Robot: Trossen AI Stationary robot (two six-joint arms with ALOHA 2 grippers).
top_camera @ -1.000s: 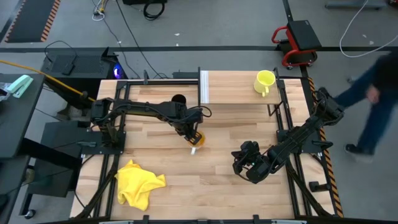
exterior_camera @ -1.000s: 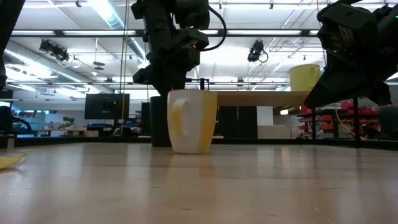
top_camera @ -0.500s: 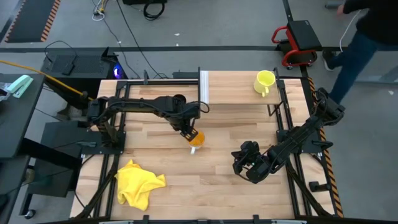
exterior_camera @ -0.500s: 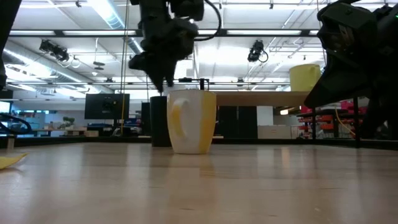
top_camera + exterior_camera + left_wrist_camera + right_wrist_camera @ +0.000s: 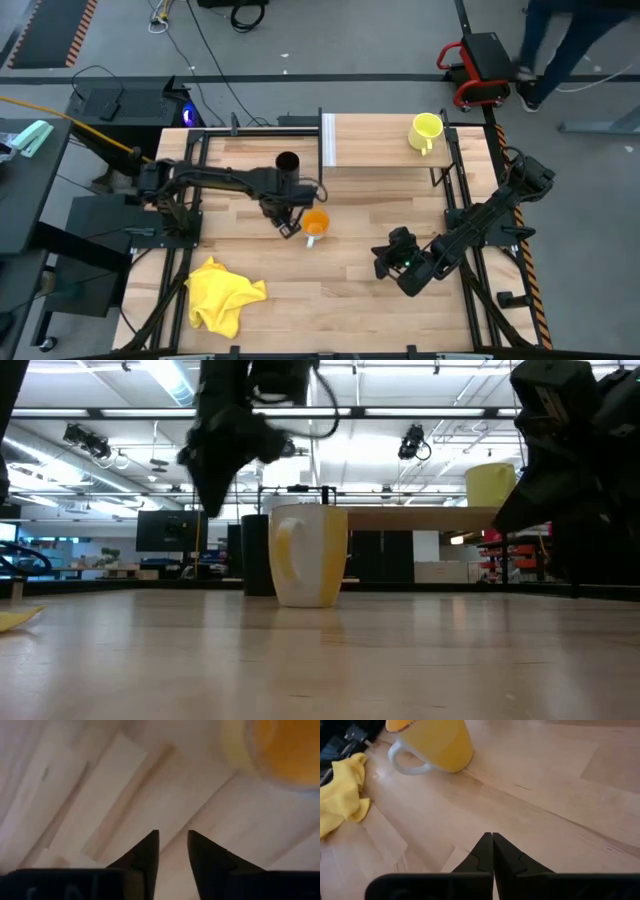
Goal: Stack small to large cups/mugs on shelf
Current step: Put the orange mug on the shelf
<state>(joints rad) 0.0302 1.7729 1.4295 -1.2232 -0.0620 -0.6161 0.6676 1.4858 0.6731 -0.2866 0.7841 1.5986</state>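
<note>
Left gripper (image 5: 287, 224) held just beside the orange cup (image 5: 315, 222), fingers slightly parted, nothing gripped, right gripper (image 5: 385, 262) closed and empty, parked well apart over the desk (image 5: 350, 300).

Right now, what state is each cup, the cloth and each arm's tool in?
Orange cup: upright on the table, not held.
Yellow-green mug: upright on the shelf.
Black cup: upright on the table.
Yellow cloth: crumpled.
Left tool: slightly open, empty, beside the orange cup.
Right tool: shut, empty.
</note>
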